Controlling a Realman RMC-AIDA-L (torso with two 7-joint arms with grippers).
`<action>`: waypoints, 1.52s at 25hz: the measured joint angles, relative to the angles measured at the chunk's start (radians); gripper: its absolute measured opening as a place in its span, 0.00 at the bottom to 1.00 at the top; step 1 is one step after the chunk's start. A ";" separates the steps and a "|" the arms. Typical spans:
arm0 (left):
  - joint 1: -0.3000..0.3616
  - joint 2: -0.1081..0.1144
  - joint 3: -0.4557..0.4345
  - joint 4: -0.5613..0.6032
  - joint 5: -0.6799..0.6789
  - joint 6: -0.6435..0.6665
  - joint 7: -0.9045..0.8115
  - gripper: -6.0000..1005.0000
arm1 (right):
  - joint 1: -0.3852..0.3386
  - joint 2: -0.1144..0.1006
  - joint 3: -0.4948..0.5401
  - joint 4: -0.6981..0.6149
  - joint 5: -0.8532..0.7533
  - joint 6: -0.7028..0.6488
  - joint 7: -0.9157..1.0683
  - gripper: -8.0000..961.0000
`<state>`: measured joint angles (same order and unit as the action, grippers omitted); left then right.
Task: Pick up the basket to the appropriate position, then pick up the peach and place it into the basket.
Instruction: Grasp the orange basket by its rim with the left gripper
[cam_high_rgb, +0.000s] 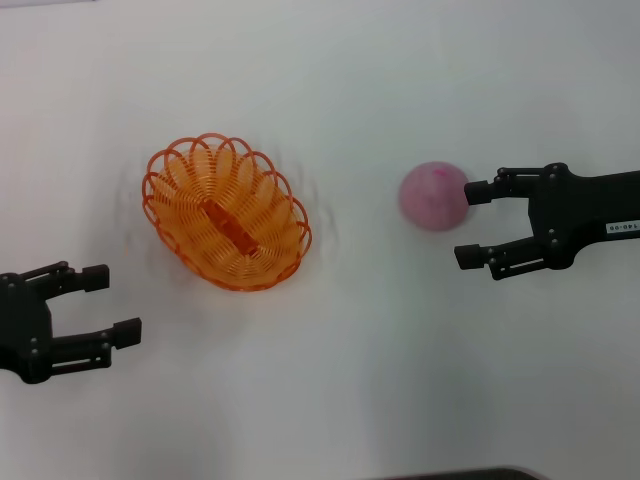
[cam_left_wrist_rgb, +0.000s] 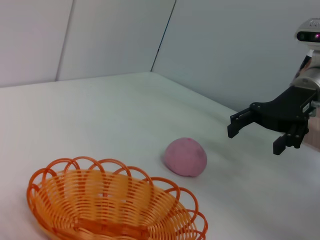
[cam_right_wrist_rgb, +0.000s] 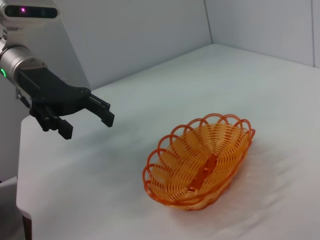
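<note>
The orange wire basket (cam_high_rgb: 225, 212) sits empty on the white table, left of centre. The pink peach (cam_high_rgb: 433, 195) lies to its right, apart from it. My right gripper (cam_high_rgb: 472, 223) is open and empty just right of the peach, one fingertip (cam_high_rgb: 478, 190) close to the peach's edge. My left gripper (cam_high_rgb: 112, 305) is open and empty, lower left of the basket and apart from it. The left wrist view shows the basket (cam_left_wrist_rgb: 110, 205), the peach (cam_left_wrist_rgb: 186, 156) and the right gripper (cam_left_wrist_rgb: 255, 135) raised beyond it. The right wrist view shows the basket (cam_right_wrist_rgb: 200, 160) and the left gripper (cam_right_wrist_rgb: 86, 125); the peach is out of that view.
The white table (cam_high_rgb: 330, 400) carries only the basket and the peach. A dark edge (cam_high_rgb: 450, 474) shows at the table's near side. Grey walls (cam_left_wrist_rgb: 225, 45) stand behind the table.
</note>
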<state>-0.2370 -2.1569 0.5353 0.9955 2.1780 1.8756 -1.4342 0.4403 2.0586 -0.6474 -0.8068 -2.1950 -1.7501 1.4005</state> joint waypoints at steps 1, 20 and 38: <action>-0.001 0.000 0.000 0.000 -0.001 0.000 0.000 0.85 | 0.000 0.000 0.000 0.000 0.000 0.000 0.000 0.99; -0.123 -0.003 -0.001 -0.066 -0.011 -0.085 0.005 0.85 | -0.002 0.002 0.001 -0.004 0.000 0.004 0.000 0.98; -0.255 -0.007 0.006 -0.223 -0.124 -0.341 0.037 0.85 | 0.005 0.001 0.008 -0.002 0.005 0.011 -0.001 0.98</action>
<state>-0.4918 -2.1636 0.5415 0.7728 2.0537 1.5351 -1.3974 0.4451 2.0600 -0.6396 -0.8084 -2.1903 -1.7388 1.3991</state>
